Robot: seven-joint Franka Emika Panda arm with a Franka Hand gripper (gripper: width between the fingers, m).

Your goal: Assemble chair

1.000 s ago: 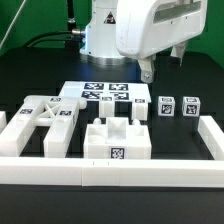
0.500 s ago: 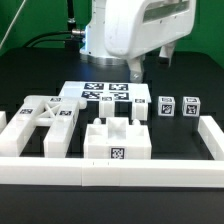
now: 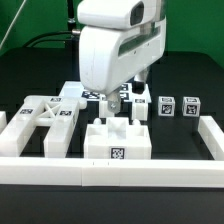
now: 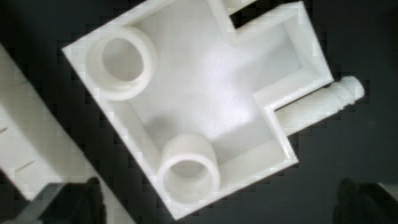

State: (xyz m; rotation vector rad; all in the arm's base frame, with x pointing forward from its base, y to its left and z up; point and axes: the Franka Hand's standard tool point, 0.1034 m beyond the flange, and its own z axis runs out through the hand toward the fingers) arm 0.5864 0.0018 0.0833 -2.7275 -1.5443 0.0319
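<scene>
The chair lies in loose white tagged parts. The flat slab (image 3: 116, 140) sits by the front rail. In the wrist view the slab (image 4: 205, 95) fills the picture, showing two round sockets and a side peg. An X-braced frame (image 3: 45, 116) rests at the exterior view's left. Two small leg blocks (image 3: 167, 106) (image 3: 189, 106) stand at the right. My gripper (image 3: 126, 92) hangs just above the slab's far side. It is open (image 4: 214, 200), its dark fingertips (image 4: 64, 196) apart on either side of the slab's corner, holding nothing.
The marker board (image 3: 97, 93) lies behind the slab, half hidden by the arm. Long white border rails run along the front (image 3: 110, 172), the right (image 3: 213, 135) and the left (image 3: 6, 124). Another small block (image 3: 141, 104) stands by the gripper.
The arm has swung toward the exterior view's left and come down, from above the leg blocks to above the slab. The jaws stayed open. No part moved.
</scene>
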